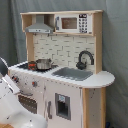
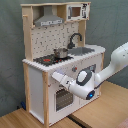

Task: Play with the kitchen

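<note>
Kitchen (image 2: 55, 60) first: I've got the big toy play kitchen standing upright against a grey curtain backdrop (image 1: 115, 45) in both exterior views, white panels in a light wood frame, planted on a wooden tabletop (image 2: 30, 119) in the second exterior view. Next down in size, my white arm (image 2: 107, 67) comes in from the second exterior view's right, bends at a bulky joint with a blue ring and points its forward end at the kitchen's front face, level with the knob strip above the oven door (image 2: 63, 97). The gripper (image 2: 54, 76) is right up against that front panel by the corner post, but I cannot tell whether its fingers are parted or closed, nor whether they touch anything. In the first exterior view the arm fills the lower left corner, in front of the oven side of the kitchen. Up top, a grey hood (image 1: 40, 25) sits beside the microwave (image 1: 72, 22) with its dark keypad. Below that, a tiled backsplash (image 1: 60, 49). On the counter, the sink (image 1: 72, 73) lies sunk into the top, with the black curved faucet (image 1: 85, 59) behind it. A small metal pot (image 1: 44, 63) stands on the dark stovetop (image 1: 27, 65), beside the sink. A red knob (image 1: 34, 83) shows on the front strip.
</note>
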Robot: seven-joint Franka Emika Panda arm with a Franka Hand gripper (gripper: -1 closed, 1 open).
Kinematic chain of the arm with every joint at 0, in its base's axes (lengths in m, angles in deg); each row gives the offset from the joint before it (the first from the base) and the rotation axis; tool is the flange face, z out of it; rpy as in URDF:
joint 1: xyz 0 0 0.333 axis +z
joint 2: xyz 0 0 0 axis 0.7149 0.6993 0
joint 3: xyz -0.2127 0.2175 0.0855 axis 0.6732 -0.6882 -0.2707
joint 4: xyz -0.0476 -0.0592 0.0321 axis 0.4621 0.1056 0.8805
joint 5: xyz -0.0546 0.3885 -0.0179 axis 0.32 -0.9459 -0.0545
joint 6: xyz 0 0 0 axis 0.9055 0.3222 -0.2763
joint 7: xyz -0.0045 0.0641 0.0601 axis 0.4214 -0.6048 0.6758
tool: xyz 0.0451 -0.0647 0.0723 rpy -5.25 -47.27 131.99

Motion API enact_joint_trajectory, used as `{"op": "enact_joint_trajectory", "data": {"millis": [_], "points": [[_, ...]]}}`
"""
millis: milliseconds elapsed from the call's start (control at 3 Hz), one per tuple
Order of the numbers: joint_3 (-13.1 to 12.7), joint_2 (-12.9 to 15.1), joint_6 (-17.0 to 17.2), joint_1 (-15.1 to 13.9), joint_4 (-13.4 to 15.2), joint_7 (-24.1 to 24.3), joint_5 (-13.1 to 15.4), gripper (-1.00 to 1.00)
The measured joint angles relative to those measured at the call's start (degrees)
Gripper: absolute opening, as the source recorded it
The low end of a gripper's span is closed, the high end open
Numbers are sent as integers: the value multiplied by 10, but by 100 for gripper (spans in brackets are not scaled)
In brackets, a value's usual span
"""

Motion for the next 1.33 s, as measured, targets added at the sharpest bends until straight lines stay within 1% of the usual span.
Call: {"op": "enact_joint_trajectory", "data": {"millis": [1333], "points": [[-3,-24,47,4,-1,-248,1,-100]]}}
